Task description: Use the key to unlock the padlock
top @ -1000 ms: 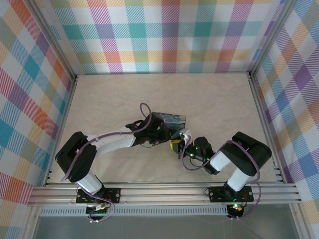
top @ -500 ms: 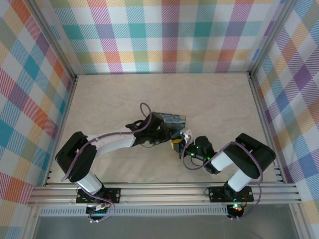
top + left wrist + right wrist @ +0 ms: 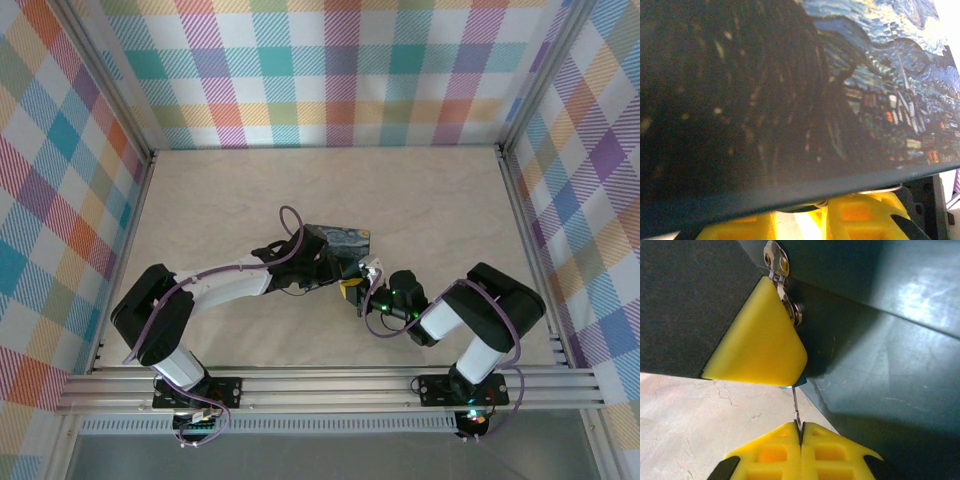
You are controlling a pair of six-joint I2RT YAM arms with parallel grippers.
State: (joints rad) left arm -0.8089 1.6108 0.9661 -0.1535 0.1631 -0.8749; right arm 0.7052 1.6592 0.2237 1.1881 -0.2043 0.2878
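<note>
The table [image 3: 220,200] carried the starry-night box [image 3: 342,238] near its middle, and both arms met at the box's near edge. The left arm reached in from the left, and its gripper [image 3: 805,222] sat tucked under the box's lower rim. Those fingers were clamped on something, though the box hid most of them.

In the right wrist view, one yellow left finger [image 3: 757,340] lay across the box's corner just below the metal hasp [image 3: 776,257]. It covered most of what hung there. A sliver of blue [image 3: 791,386] at the finger's lower edge was probably the padlock.

The right gripper [image 3: 800,432] was the nearer tool. Its fingers were pressed together on the key [image 3: 796,407], which stood out straight from the tips. The thin blade pointed directly at that blue sliver, and its tip seemed to touch or enter the underside. The key's long axis looked lined up with the lock, so the next move was likely a push or a twist along that line.
</note>
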